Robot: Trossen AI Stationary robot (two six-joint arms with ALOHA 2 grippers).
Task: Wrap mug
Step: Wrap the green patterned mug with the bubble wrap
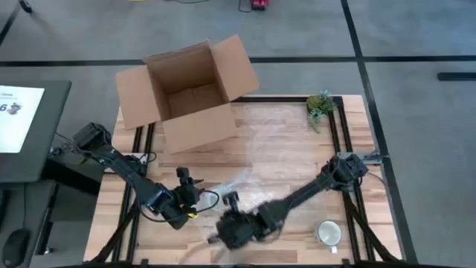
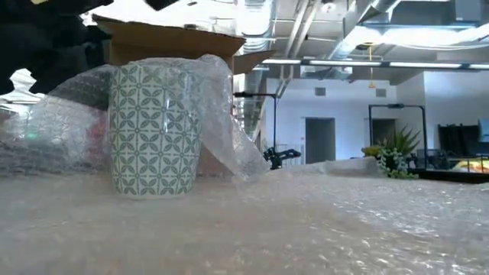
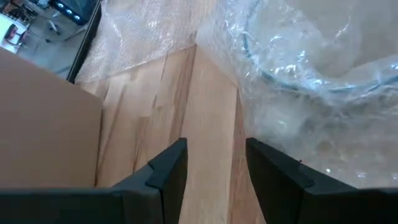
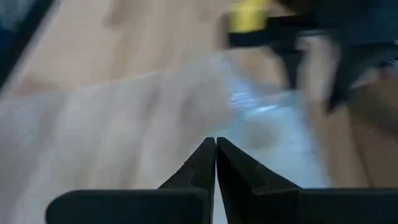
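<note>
The white mug (image 1: 328,233) with a green pattern (image 2: 157,130) stands upright on the table near the near right corner. No gripper touches it. A clear sheet of bubble wrap (image 1: 249,160) lies crumpled over the table's middle; in the low view it rises behind the mug (image 2: 225,130). My left gripper (image 1: 184,177) (image 3: 214,165) is open over bare wood at the wrap's left edge. My right gripper (image 1: 217,232) (image 4: 215,146) is shut low at the wrap's near end, pointing toward the left arm. My right gripper's shut fingertips (image 4: 208,155) lie against the bubble wrap's near part (image 4: 249,124), coming low from the table's right. Whether a layer is pinched between them, I cannot tell.
An open cardboard box (image 1: 186,93) stands at the far left. A small green plant (image 1: 320,106) sits at the far right corner. Bare wood (image 3: 205,93) shows between the box and the wrap. A dark stand with a screen (image 1: 22,126) is left of the table.
</note>
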